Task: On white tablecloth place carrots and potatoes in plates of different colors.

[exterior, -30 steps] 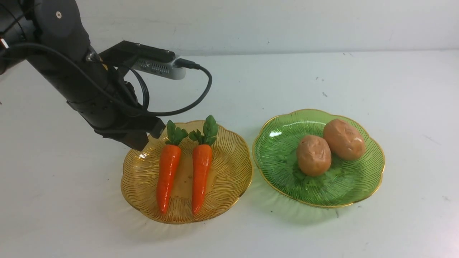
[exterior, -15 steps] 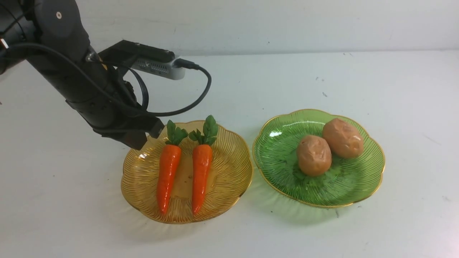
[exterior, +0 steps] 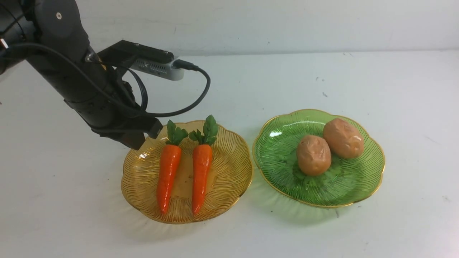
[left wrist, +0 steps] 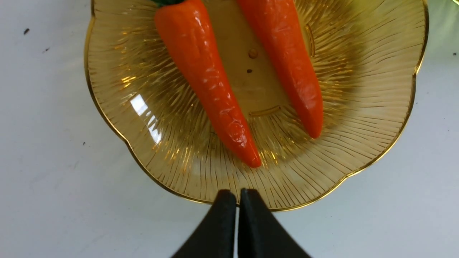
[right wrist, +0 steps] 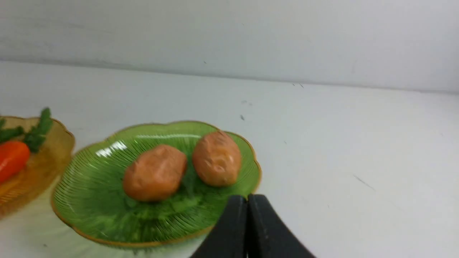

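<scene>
Hovering at the far left edge of the amber plate (exterior: 229, 168), my left gripper (left wrist: 237, 195) has its fingers pressed together, empty. Two carrots (exterior: 167, 172) lie side by side on that plate. Just right of it, the green plate (exterior: 279, 157) holds two potatoes (exterior: 313, 154) touching. My right gripper (right wrist: 247, 200) is likewise pinched closed, empty, on the white tablecloth (exterior: 394, 89) side.

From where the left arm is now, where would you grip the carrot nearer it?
Likely across the thick orange upper body of the left carrot, coming from above: it lies flat in the amber plate, and a gap separates it from the right carrot.
</scene>
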Available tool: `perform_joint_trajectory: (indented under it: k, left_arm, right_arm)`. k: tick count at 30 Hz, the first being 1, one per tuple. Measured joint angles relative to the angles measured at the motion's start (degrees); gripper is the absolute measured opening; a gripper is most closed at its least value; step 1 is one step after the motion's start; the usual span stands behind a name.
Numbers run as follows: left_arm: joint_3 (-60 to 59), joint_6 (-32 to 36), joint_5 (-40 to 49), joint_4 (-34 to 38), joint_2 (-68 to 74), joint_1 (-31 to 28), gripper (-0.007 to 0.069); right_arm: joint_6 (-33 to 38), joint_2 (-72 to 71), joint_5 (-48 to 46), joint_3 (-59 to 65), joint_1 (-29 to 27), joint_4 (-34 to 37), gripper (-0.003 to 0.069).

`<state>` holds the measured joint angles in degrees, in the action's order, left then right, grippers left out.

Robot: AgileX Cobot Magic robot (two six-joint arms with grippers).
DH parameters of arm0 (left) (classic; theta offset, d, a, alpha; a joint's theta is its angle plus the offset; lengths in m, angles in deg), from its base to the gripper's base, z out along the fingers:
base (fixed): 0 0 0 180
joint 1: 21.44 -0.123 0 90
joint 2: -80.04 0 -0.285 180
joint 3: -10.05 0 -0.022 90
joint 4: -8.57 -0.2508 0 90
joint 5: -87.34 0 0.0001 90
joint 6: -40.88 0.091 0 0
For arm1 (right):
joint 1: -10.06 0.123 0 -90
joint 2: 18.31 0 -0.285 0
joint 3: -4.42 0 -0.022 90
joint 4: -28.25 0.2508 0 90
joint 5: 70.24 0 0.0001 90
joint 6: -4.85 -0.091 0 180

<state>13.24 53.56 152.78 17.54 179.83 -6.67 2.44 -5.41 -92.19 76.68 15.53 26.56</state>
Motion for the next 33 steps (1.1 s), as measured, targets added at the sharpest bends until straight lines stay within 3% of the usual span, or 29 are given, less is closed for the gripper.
perform_joint_trajectory:
  k: [12, 19, 22, 25, 33]
  left_arm:
    - [0.0, -0.5, 4.4, -1.6, -4.4, 0.0, -0.0001]
    - [-0.6, -4.9, 4.9, -5.4, -13.7, 0.0, -0.0001]
    - [-6.3, -7.4, 4.9, -6.0, -24.3, 0.0, -0.0001]
    - [-20.3, -8.4, -2.2, -4.0, -41.5, 0.0, -0.0001]
    - [-41.0, -13.6, -18.7, -1.0, -63.6, 0.0, -0.0001]
  right_arm:
    - [0.0, -5.7, -2.1, 6.1, -0.6, 0.0, -0.0015]
    - [0.0, -5.7, -0.8, 6.3, -0.6, 0.0, -0.0015]
    - [0.0, -5.7, -0.8, 6.3, -0.6, 0.0, -0.0015]
    - [0.0, -5.7, -0.8, 6.3, -0.6, 0.0, -0.0015]
    - [0.0, -5.7, -0.8, 6.3, -0.6, 0.0, -0.0015]
